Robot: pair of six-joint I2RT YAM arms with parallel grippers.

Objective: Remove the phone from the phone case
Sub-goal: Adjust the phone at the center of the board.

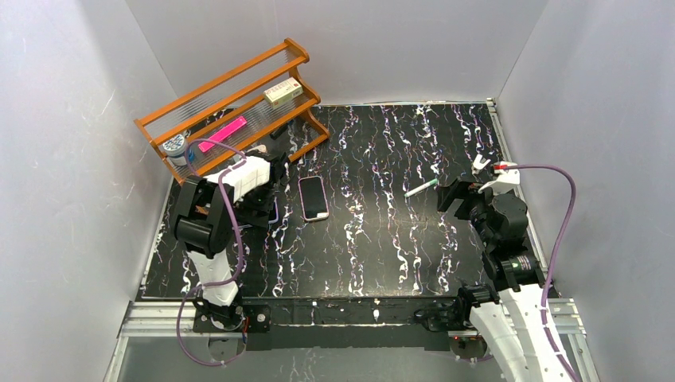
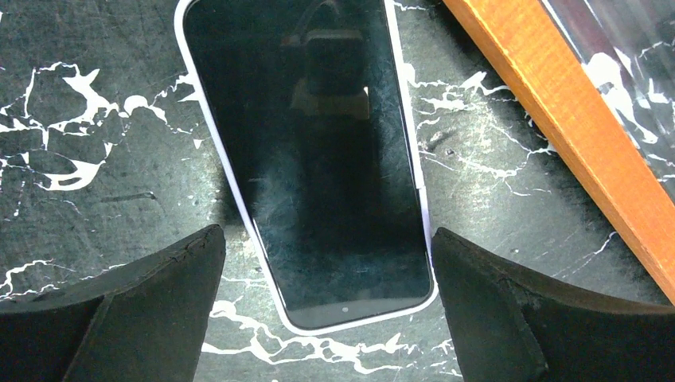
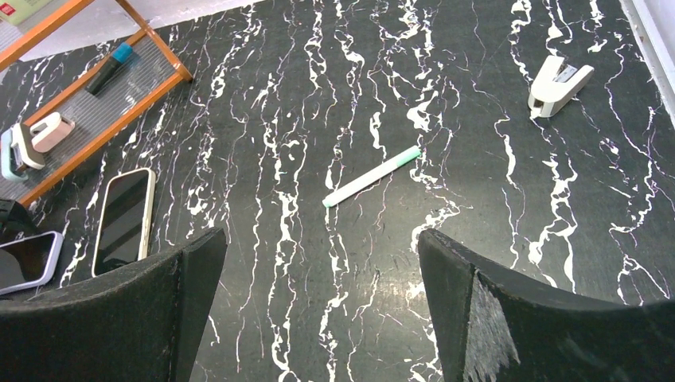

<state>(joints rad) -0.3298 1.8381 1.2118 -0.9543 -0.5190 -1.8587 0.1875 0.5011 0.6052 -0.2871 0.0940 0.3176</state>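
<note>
Black marbled worktop [image 1: 382, 239] holds the phone [image 2: 318, 159] flat in its pale phone case [image 2: 366, 318], the left claw [image 2: 326, 239] spread wide and empty astride its lower end, seemingly to pinch it, the right claw [image 3: 320, 243] likewise agape, idle, well apart.

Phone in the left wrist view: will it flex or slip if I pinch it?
Phone looks like a rigid slab, so probably no flex. Its glossy screen and smooth case rim may slip on the table.
</note>
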